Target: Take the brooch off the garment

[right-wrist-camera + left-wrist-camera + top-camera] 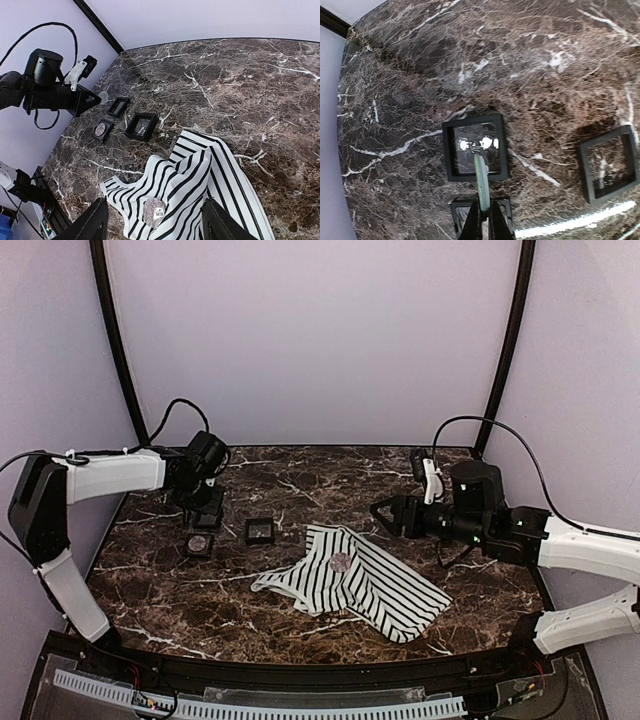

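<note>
**Surface.** Dark brown marble-pattern table [300,475] with white veins, and pale lilac walls [320,340] behind.

**Task items.** The striped garment [375,590] lies crumpled on the table, centre-right, with one corner trailing left. The brooch [340,562] is small, round and pale with a glint. It sits on an upper fold near the garment's far edge. How it is fastened does not show.

**Arm, right.** The right gripper [385,512] has its jaws wide apart and holds nothing. It hangs above the garment. In its wrist view the brooch lies between the lines of its two fingers.

**Arm, left.** The left gripper [482,220] is closed on a thin green piece [481,180] seen edge-on, and what the piece is cannot be told. It hovers over the boxes [260,530], well apart from the garment.

**Step in hand (judged).** Bringing the right gripper down onto the brooch.
- Keep the brooch centred between the fingers and come down straight.
- Close on the brooch body only, not on the fold beneath.
- The soft cloth will likely lift with the brooch, so pull gently and watch for the fabric tenting.
- Pinning the cloth beside the brooch would help, but the left gripper is occupied.

**Surroundings.** Three small black boxes sit at the table's left. One [102,130] contains a round pale item, and the others look empty. All are well apart from the garment. Nothing stands between the right gripper and the brooch, and the only obstruction is the cloth itself, bunched around it.
</note>
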